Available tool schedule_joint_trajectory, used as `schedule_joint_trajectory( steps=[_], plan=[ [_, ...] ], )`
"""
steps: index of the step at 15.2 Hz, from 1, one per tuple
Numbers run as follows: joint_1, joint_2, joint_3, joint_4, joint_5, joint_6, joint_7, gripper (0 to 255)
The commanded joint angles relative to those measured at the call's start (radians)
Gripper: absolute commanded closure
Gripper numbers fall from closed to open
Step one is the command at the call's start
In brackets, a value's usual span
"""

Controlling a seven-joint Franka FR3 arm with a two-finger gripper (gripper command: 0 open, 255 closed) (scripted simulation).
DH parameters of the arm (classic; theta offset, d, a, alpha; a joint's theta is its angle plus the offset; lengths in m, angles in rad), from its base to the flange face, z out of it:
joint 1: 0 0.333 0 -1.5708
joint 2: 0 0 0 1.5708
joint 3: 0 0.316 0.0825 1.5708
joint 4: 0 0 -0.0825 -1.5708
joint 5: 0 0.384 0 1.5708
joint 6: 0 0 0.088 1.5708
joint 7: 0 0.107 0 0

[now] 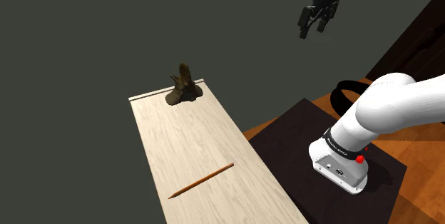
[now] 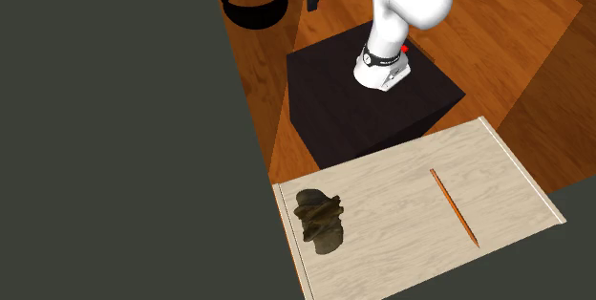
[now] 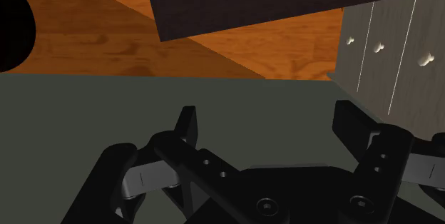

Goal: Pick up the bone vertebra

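Hanging high above the floor, the gripper [image 1: 312, 33] keeps its jaws spread, clasping nothing; a black round bin [image 2: 253, 0] stands on the wood floor beyond the dark stand [image 2: 363, 107], contents unclear; the brown bone vertebra [image 1: 183, 90] sits at one end of the pale wooden table [image 1: 185, 144], well apart from the gripper; an orange pencil [image 1: 202, 180] lies further along.

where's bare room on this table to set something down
The widest bare patch of the pale wooden tabletop lies between the dark brown bone vertebra and the thin orange pencil. Only the vertebra's end is crowded.
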Motion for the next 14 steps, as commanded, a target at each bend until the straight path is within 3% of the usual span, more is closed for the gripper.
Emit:
schedule_joint_trajectory(
  steps=[1,14],
  plan=[
    [0.000,0.000,0.000,0.000,0.000,0.000,0.000,0],
    [0.099,0.236,0.267,0.080,0.119,0.184,0.294,0]
  ],
)
